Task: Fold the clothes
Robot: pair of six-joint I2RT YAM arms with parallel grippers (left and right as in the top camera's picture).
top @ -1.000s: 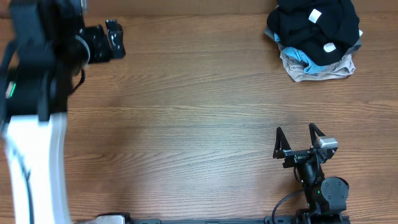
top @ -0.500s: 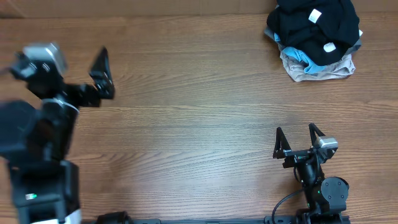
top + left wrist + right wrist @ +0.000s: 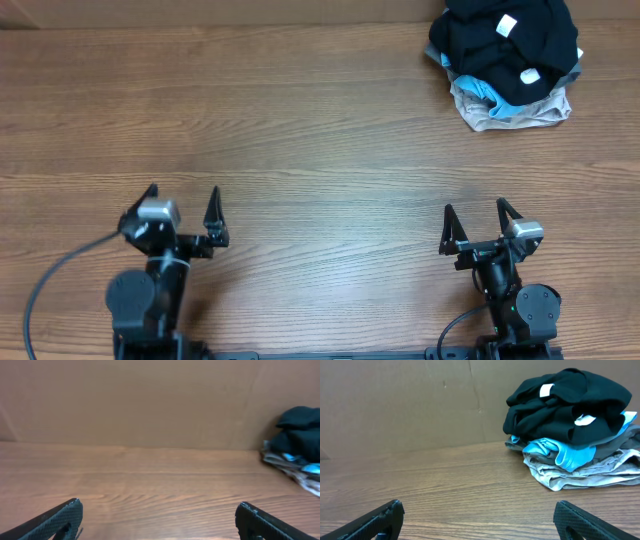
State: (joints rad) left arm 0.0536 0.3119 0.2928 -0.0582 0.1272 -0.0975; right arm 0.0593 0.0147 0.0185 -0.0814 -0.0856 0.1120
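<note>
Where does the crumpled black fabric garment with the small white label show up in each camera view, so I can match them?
Overhead: the crumpled black garment sits at the top right.
Left wrist: the black garment is at the far right edge, mid-height.
Right wrist: the black garment is at the upper right.
Shared landmark: the light-blue garment tucked just beneath it.
</note>
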